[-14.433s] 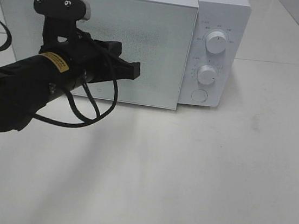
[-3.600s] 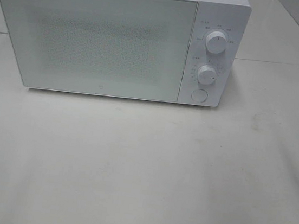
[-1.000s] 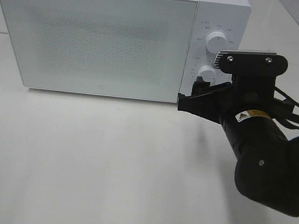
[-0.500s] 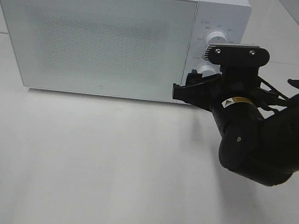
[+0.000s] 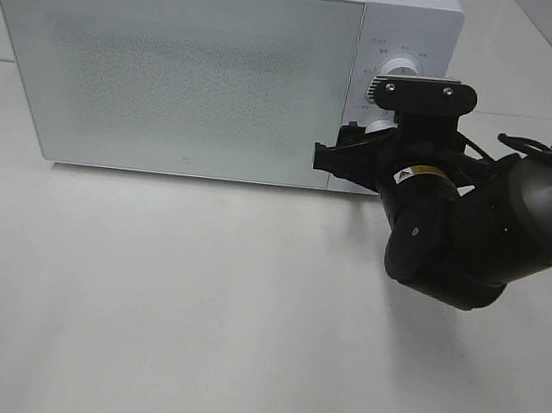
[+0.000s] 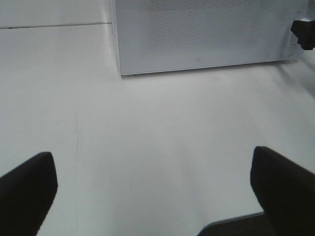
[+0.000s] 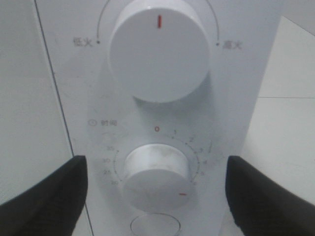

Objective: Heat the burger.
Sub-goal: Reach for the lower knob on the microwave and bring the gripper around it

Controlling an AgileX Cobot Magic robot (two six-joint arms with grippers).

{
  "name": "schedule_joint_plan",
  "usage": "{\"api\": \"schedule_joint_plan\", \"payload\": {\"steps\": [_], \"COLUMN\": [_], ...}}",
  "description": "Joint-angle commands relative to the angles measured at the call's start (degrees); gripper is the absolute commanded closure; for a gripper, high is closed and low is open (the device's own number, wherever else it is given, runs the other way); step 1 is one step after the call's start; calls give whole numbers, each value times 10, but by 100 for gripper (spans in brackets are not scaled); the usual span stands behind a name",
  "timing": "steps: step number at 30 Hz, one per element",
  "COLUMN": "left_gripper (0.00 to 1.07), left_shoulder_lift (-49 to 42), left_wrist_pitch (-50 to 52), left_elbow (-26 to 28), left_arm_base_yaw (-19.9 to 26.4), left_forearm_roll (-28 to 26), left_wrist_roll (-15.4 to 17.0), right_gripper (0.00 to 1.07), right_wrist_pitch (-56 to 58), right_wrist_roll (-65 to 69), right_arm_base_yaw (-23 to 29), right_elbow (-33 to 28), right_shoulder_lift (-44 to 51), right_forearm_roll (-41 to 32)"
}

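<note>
One pale glossy desk carries one white box-shaped microwave, its speckled door shut; the burger cannot be seen in any view. One black right arm, whose yellow label is too small to read, reaches in to the control panel. The right end effector has its fingers spread apart either side of the lower of two round white dials, clear of it. The upper dial sits between "低火" and "高火"; "时间" and a red "0" mark the lower. One oval button lies beneath. The left end effector hangs wide apart over bare desk.
</note>
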State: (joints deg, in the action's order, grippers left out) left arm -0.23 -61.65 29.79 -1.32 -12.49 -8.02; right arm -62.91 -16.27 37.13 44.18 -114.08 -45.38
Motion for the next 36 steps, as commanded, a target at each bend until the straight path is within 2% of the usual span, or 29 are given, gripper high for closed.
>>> {"api": "schedule_joint_plan", "payload": {"steps": [1, 14, 22, 23, 25, 26, 27, 29, 30, 31, 32, 33, 34, 35, 36], "left_gripper": [6, 6, 6, 6, 6, 6, 6, 6, 6, 6, 6, 6, 6, 6, 6], "left_shoulder_lift": [-10, -9, -9, -9, -9, -9, -9, -9, -9, -9, -9, -9, -9, -9, -9], "left_wrist_pitch": [0, 0, 0, 0, 0, 0, 0, 0, 0, 0, 0, 0, 0, 0, 0], "left_elbow": [-2, -2, -2, -2, -2, -2, -2, -2, -2, -2, -2, -2, -2, -2, -2], "left_arm_base_yaw": [0, 0, 0, 0, 0, 0, 0, 0, 0, 0, 0, 0, 0, 0, 0], "left_forearm_roll": [-3, -3, -3, -3, -3, -3, -3, -3, -3, -3, -3, -3, -3, -3, -3], "left_wrist_roll": [2, 2, 2, 2, 2, 2, 2, 2, 2, 2, 2, 2, 2, 2, 2], "right_gripper": [31, 33, 47, 51, 53, 58, 58, 66, 66, 74, 74, 84, 89, 89, 97], "right_wrist_pitch": [5, 5, -16, -22, -25, -34, -34, -48, -48, -54, -54, -58, -58, -58, -59], "right_wrist_roll": [9, 7, 3, -3, -8, -13, -13, -14, -14, -15, -15, -15, -15, -15, -14], "right_arm_base_yaw": [-2, -21, -21, -20, -20, -20, -20, -20, -20, -20, -20, -20, -20, -20, -20], "right_elbow": [14, 41, 41, 41, 41, 41, 41, 41, 41, 41, 41, 41, 41, 41, 41], "right_shoulder_lift": [-8, -33, -33, -32, -32, -32, -32, -32, -32, -32, -32, -32, -32, -32, -32], "right_forearm_roll": [6, 6, 5, 5, 5, 4, 4, 2, 2, 2, 2, 2, 2, 2, 2]}}
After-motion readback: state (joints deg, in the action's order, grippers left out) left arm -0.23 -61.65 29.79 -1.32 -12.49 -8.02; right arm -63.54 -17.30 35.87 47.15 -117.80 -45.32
